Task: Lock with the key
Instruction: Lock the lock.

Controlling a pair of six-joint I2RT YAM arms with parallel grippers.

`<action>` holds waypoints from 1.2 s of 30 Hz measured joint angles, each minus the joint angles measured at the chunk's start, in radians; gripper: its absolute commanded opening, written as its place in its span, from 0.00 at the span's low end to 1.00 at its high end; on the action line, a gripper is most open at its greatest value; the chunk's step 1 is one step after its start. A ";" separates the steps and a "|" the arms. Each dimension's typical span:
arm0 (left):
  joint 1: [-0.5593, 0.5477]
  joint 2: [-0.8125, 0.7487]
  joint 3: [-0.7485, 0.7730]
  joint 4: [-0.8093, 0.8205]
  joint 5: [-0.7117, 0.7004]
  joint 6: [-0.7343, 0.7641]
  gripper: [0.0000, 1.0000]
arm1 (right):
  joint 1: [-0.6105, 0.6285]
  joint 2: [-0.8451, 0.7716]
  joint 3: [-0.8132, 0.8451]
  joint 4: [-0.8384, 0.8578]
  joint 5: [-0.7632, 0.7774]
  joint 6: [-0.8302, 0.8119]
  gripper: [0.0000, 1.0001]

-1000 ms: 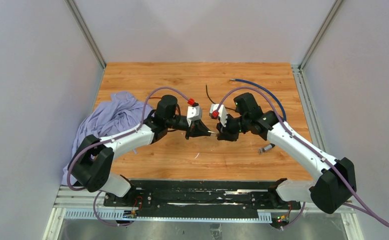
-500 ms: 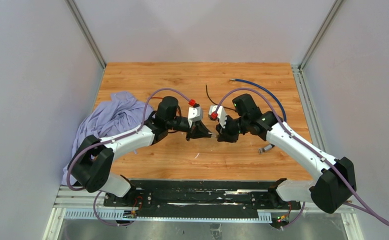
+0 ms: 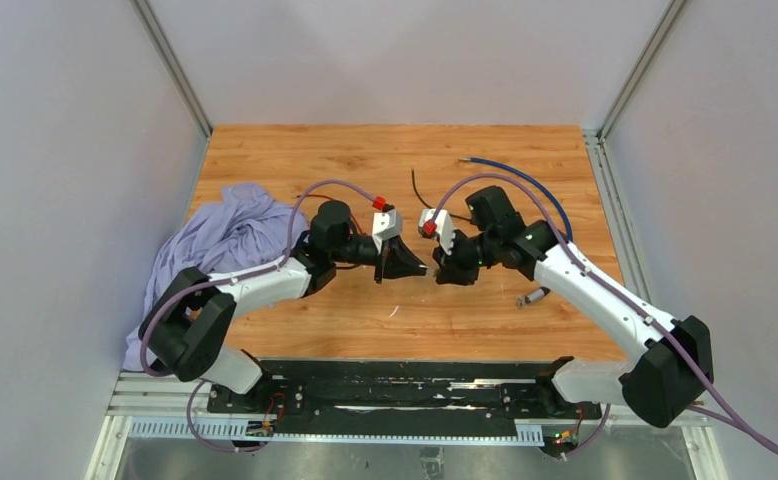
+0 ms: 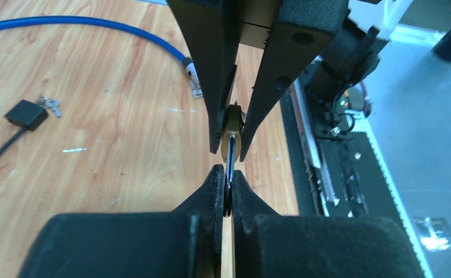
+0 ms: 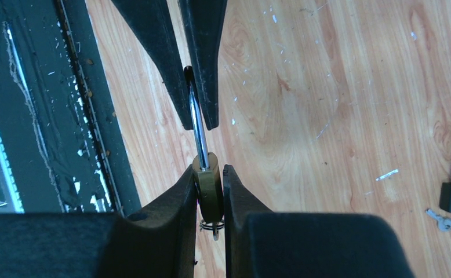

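The left hand (image 4: pixel 226 174) is clenched, its black fingertips pinched on the thin silver steel shackle (image 5: pixel 197 130) of a small brass padlock (image 5: pixel 208 185). The right hand (image 5: pixel 210 171), set tip to tip against it, is clenched on the flat sides of the brass body. The padlock is therefore carried by both hands in the air above the wooden bench (image 3: pixel 365 160), about midway between its left and right edges and somewhat toward the near edge.

The padlock's long axis is laid along the line joining the two hands, roughly parallel with the near edge. The shackle is turned toward the left hand and the base is sunk between the right fingers. A small wire key ring (image 5: pixel 213 227) is seen at that base. Whether a key is seated in the keyway cannot be told, because the fingers cover it. Whether the shackle is pressed home cannot be told either.

The coming move is judged to turn on this axis: a key must be turned about it, at the end nearer the right hand. As both hands are occupied, a regrasp is likely to be needed.

Farther out, a black cable lock (image 4: pixel 26 114) with small silver keys (image 4: pixel 50 104) just beside it and a blue cable (image 4: pixel 95 26) are laid toward the far edge. A lilac cloth (image 3: pixel 215 235) is heaped at the left edge.
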 measured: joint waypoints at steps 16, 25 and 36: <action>-0.007 0.001 -0.011 0.091 -0.003 -0.050 0.00 | 0.000 -0.002 0.056 -0.076 0.024 -0.026 0.05; -0.025 -0.029 0.063 -0.142 -0.045 0.134 0.00 | 0.000 -0.001 0.038 -0.019 0.030 -0.054 0.34; -0.026 -0.053 0.119 -0.418 -0.058 0.330 0.00 | 0.001 0.003 0.039 0.093 0.002 -0.070 0.63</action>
